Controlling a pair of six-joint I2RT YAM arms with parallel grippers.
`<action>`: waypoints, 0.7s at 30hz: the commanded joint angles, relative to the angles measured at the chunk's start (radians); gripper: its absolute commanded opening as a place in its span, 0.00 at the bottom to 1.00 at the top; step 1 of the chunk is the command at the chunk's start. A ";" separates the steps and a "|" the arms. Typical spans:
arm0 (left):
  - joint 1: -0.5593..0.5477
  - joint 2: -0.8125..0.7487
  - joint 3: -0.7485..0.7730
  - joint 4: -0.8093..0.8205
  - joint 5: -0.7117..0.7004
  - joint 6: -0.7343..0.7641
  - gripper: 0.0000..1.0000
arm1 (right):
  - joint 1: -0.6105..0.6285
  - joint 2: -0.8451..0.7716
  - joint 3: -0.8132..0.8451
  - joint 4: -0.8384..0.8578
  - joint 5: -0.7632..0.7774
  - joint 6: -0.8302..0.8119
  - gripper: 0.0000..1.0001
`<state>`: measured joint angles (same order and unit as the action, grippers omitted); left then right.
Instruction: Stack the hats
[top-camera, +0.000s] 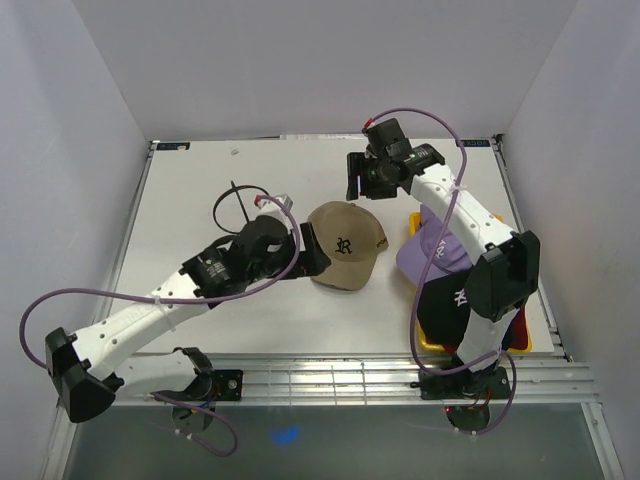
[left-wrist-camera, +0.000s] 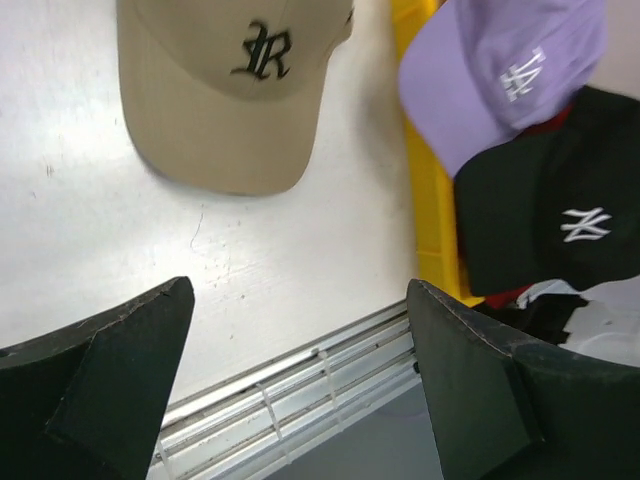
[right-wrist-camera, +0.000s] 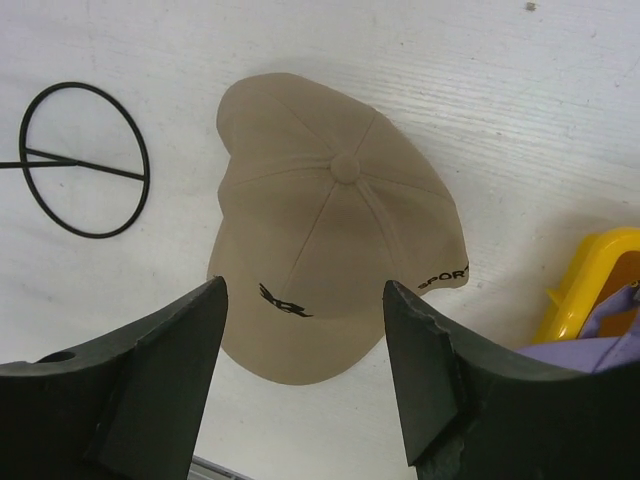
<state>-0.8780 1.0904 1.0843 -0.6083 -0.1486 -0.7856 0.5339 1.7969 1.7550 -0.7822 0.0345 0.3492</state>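
A tan cap (top-camera: 345, 245) with a black logo lies alone on the white table, brim toward the front; it also shows in the left wrist view (left-wrist-camera: 220, 100) and the right wrist view (right-wrist-camera: 335, 220). A lavender cap (top-camera: 428, 255) lies on a black cap (top-camera: 450, 300) with a white logo, both in the yellow tray (top-camera: 416, 222). A dark red sliver (left-wrist-camera: 505, 295) and white fabric (left-wrist-camera: 610, 320) show under the black cap. My left gripper (top-camera: 312, 252) is open and empty just left of the tan cap. My right gripper (top-camera: 358, 185) is open and empty above and behind it.
A black wire ring stand (top-camera: 235, 205) lies on the table behind the left arm; it also shows in the right wrist view (right-wrist-camera: 85, 160). The tray sits at the right front corner. A slotted metal rail (top-camera: 330, 375) runs along the front edge. Grey walls enclose the table.
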 joint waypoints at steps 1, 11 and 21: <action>-0.054 -0.032 -0.090 0.096 -0.041 -0.136 0.98 | -0.025 0.041 0.015 0.028 -0.013 -0.039 0.70; -0.173 -0.066 -0.444 0.358 -0.222 -0.616 0.98 | -0.086 0.090 -0.058 0.121 -0.177 -0.044 0.71; -0.173 0.104 -0.613 0.750 -0.295 -0.790 0.98 | -0.087 0.122 -0.083 0.149 -0.235 -0.023 0.70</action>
<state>-1.0492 1.1721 0.5110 -0.0494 -0.3912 -1.4673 0.4454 1.9324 1.6844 -0.6785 -0.1638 0.3256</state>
